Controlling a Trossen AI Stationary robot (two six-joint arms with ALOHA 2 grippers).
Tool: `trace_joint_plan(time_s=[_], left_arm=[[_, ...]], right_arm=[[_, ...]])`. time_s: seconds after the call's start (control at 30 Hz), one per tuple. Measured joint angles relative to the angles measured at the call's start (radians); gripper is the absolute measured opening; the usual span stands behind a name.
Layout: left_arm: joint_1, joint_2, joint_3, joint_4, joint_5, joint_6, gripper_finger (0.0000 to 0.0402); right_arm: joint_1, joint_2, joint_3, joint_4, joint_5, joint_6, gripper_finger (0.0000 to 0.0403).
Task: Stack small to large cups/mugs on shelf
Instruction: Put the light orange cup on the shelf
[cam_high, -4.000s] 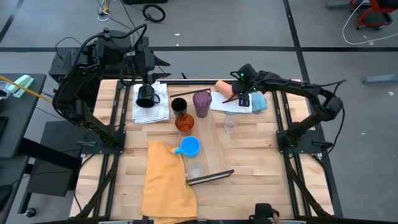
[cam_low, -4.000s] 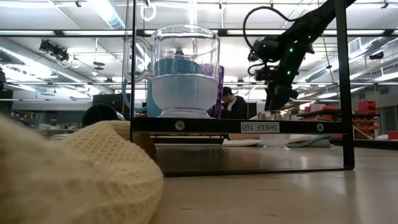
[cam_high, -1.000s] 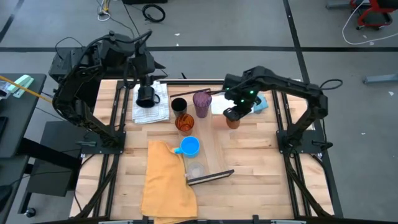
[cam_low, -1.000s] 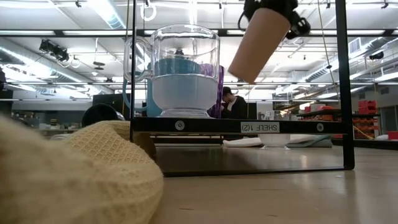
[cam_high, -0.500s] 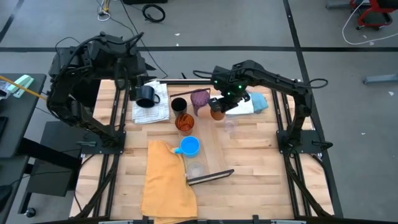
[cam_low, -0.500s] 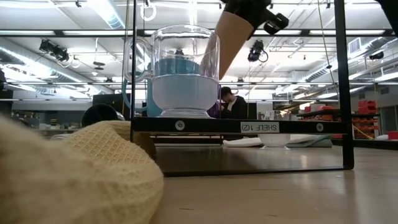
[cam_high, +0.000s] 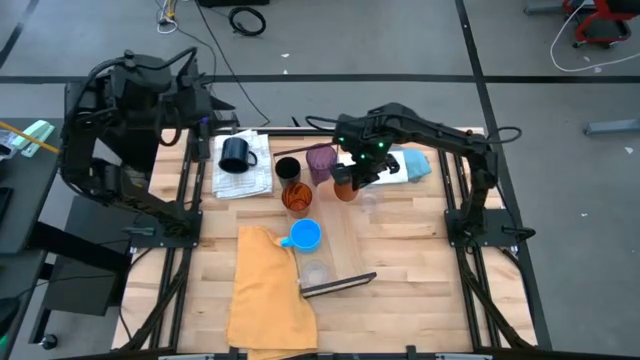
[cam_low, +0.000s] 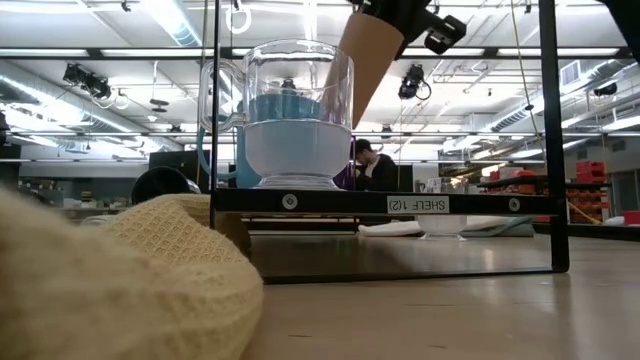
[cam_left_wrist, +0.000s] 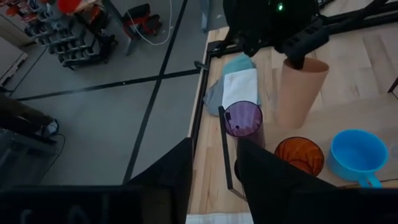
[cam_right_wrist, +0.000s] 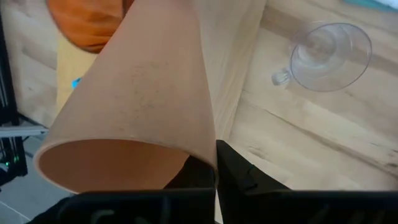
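My right gripper (cam_high: 352, 172) is shut on a peach cup (cam_high: 345, 187) above the shelf (cam_high: 348, 245), next to the purple tumbler (cam_high: 322, 160). A black cup (cam_high: 287, 168), orange tumbler (cam_high: 295, 197), blue mug (cam_high: 303, 235) and a clear cup (cam_high: 315, 272) stand in a line along the shelf's left side. A navy mug (cam_high: 235, 153) stands on a white cloth. My left gripper (cam_left_wrist: 214, 146) is open with nothing between its fingers, drawn back over the table's far left corner. My right gripper holds the peach cup by its rim (cam_right_wrist: 208, 146), the wall pinched with one finger inside the cup and one outside. The fingers come from above, slanting down. The cup hangs below them, tilted, mouth up, clear of the shelf (cam_low: 365, 60).
A clear mug (cam_high: 370, 205) sits on the table right of the shelf. White and teal cloths (cam_high: 400, 165) lie at the far right, a mustard cloth (cam_high: 268, 290) at the near left. A person (cam_low: 375, 170) sits far behind the table.
My right gripper has picked up the peach cup from beside the white and teal cloths and carried it to next to the purple tumbler, and has rolled its wrist. My left gripper has drawn back toward the far left corner, away from the navy mug, which stays on its cloth.
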Motion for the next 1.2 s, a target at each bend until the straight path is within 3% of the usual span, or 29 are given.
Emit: trace_joint_plan(time_s=[0.6, 0.9, 1.2], left_arm=[[0.000, -0.006, 0.000, -0.003, 0.000, -0.001, 0.0138], [0.000, -0.011, 0.000, -0.003, 0.000, 0.000, 0.0138], [0.000, -0.015, 0.000, -0.003, 0.000, 0.000, 0.0143]], right_arm=[[-0.040, 0.056, -0.002, 0.000, -0.043, 0.133, 0.0000], [-0.001, 0.046, -0.200, -0.003, -0.123, 0.150, 0.0000], [-0.029, 0.046, -0.212, 0.001, -0.149, 0.153, 0.0000]])
